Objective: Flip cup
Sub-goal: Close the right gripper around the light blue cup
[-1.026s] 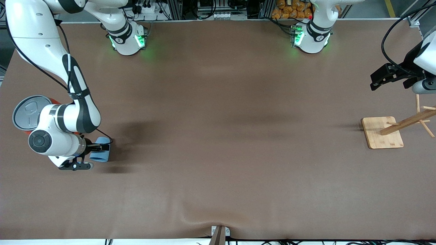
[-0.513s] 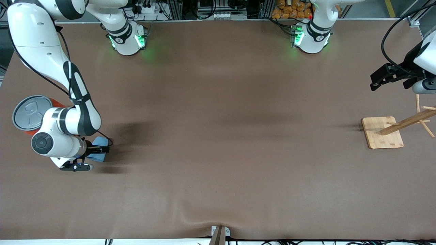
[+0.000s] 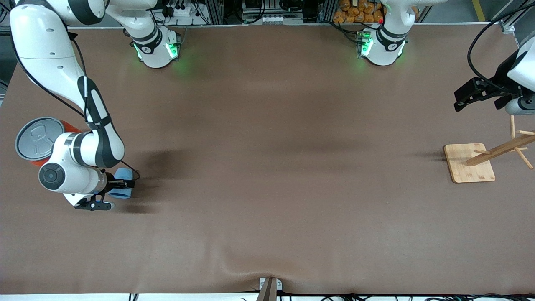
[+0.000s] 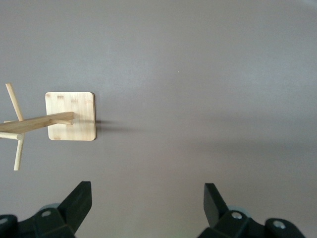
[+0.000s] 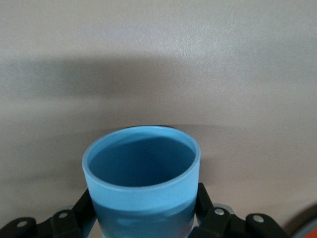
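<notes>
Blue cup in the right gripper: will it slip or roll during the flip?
The cup looks smooth and tapered, so it may creep along the right gripper fingers. It is round, so likely rolls if dropped sideways. Small, thin-walled: probably light.

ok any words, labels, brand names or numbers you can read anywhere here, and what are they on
None can be read.
Small light-blue tapered plastic cup: plain, no print.
Grey lid of the large orange cylindrical can: raised marks, no legible text.
Black bands on the white arm bases: small marks, too small to read.
Bamboo-coloured wooden rack base: unmarked.
</notes>
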Robot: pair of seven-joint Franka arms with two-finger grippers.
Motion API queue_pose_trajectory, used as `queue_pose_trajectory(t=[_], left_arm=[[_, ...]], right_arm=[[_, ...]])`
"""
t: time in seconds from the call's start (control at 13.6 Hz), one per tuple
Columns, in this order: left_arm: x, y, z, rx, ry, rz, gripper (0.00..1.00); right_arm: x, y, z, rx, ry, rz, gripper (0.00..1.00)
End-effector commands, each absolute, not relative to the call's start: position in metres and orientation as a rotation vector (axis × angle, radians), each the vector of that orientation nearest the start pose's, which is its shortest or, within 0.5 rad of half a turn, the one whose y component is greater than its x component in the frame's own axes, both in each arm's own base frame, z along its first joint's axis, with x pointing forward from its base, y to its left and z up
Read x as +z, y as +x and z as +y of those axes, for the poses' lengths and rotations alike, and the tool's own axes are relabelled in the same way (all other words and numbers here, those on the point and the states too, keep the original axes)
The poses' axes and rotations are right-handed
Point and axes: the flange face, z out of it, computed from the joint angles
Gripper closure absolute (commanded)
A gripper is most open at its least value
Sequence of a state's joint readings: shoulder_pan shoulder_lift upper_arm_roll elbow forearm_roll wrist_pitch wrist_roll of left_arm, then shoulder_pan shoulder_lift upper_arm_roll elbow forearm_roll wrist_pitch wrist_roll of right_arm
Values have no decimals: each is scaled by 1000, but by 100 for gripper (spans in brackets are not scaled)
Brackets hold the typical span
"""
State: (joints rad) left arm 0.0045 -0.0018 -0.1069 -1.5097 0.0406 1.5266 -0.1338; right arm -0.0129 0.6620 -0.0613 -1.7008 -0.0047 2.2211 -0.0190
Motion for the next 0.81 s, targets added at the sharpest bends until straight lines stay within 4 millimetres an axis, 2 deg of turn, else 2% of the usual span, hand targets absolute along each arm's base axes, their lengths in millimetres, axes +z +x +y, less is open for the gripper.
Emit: queue_pose_trajectory(t=[0.0,0.29,0.44,0.59,0.73], left_arm=[[653,547,-54,-37,-3110,-44,0],[651,547,-53,-31,-3105,-46,0],[651,548,-53,-31,-3102,-46,0],[650,547,-53,-29,-3102,-47,0],[647,548,-52,-19,-3101,-49,0]], right_arm=[[194,658,-46,221,-3158,85,41],[203,660,-42,208,-3158,-1,41],[214,663,-41,187,-3151,-145,41],[234,666,-39,140,-3137,-320,41],[251,669,-19,100,-3104,-512,41]])
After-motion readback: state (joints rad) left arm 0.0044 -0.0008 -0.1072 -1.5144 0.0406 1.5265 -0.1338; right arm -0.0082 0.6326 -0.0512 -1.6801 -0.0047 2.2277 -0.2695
